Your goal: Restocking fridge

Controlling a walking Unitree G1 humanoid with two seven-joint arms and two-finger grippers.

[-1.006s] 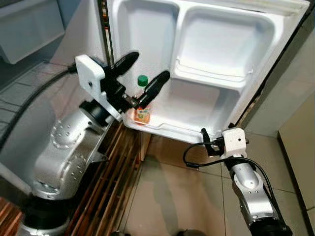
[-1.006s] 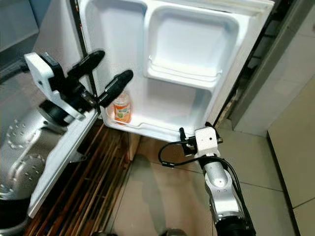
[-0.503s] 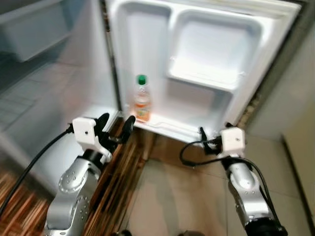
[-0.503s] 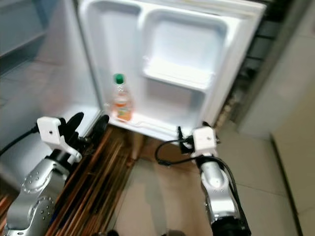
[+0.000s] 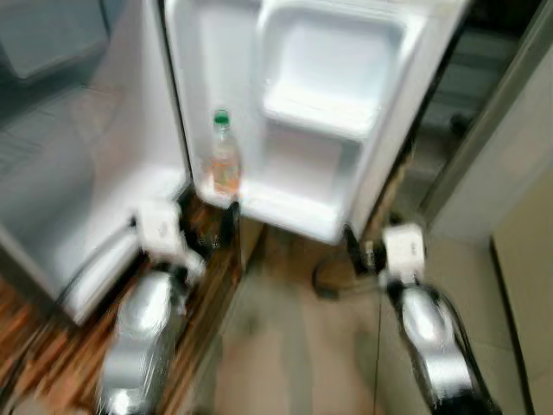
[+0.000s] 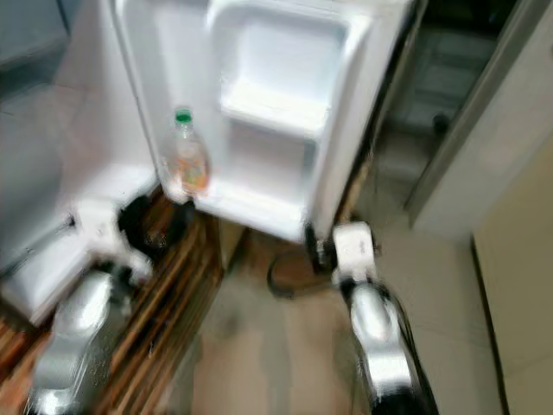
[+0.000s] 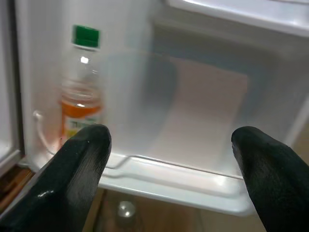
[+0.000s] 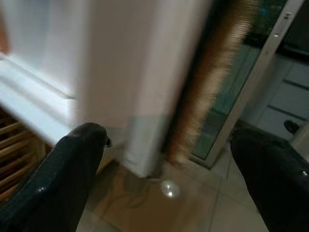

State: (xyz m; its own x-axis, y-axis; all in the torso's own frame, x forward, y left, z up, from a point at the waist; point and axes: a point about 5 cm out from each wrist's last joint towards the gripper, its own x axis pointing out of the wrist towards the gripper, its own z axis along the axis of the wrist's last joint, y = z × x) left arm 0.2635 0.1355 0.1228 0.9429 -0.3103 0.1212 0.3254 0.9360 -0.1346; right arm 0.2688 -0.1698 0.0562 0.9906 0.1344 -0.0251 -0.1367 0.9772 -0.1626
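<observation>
arms: silver | wrist blocks: white | tool fingers [image 7: 79, 164]: black | cables: black

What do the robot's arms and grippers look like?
Both arms are silver metal with rounded segments. Each wrist carries a white boxy block, with a black cable looping from it. The left gripper and right gripper each have two long, glossy black fingers with rounded tips.

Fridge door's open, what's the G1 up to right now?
A bottle with a green cap and orange label stands in the bottom shelf of the open fridge door. Nothing is being held: the left gripper is open and empty, low in front of the door and pointed at the shelf. The right gripper is open too, near the door's outer edge. The head views are blurred.
</observation>
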